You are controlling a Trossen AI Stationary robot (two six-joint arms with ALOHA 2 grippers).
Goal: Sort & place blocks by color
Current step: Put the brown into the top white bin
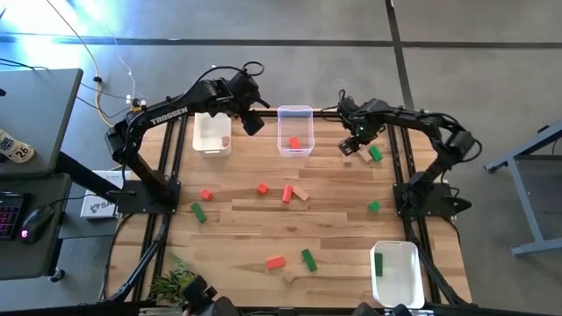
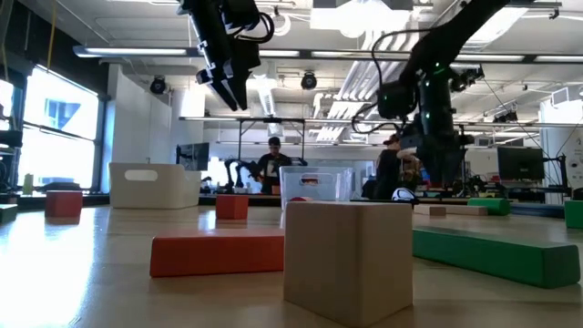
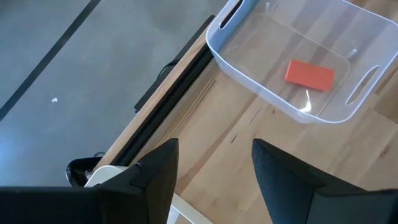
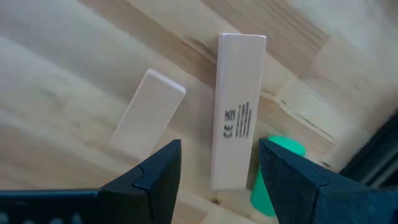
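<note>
Left claw [image 1: 254,123]: it hangs up in the air, between the white bin [image 1: 212,133] and the clear bin [image 1: 295,130]. Its two fingers [image 3: 155,180] stand apart and there is nothing between them.
Right claw [image 1: 350,147]: it is low over the far right part of the wooden table [image 1: 334,197]. Its fingers [image 4: 155,177] are open, one on each side of a pale wood bar [image 4: 237,109] that lies flat on the table. The pictures do not show the fingers pressing on it.
Pale blocks by the right claw: a second pale wood block [image 4: 149,112] lies just beside the bar, tilted. A green block [image 4: 277,171] sits on the bar's other side.
Clear bin: one red block [image 3: 309,74] lies inside it.
White bin: something small and brownish [image 1: 226,140] shows inside, too small to tell what.
Near white bin [image 1: 395,272]: it sits at the near right corner with one green bar [image 1: 378,263] in it.
Loose blocks in the middle: a red cube [image 1: 262,188], a red bar [image 1: 286,194] and a pale bar [image 1: 301,193] sit close together. A red cube [image 1: 205,195] and a green bar [image 1: 198,211] lie to the left.
Loose blocks near the front: a red bar [image 1: 276,262], a green bar [image 1: 308,259] and a pale cube [image 1: 289,276].
Right side: a small green cube [image 1: 373,206] sits alone.
Room behind: a person [image 2: 271,164] stands far off past the table.
</note>
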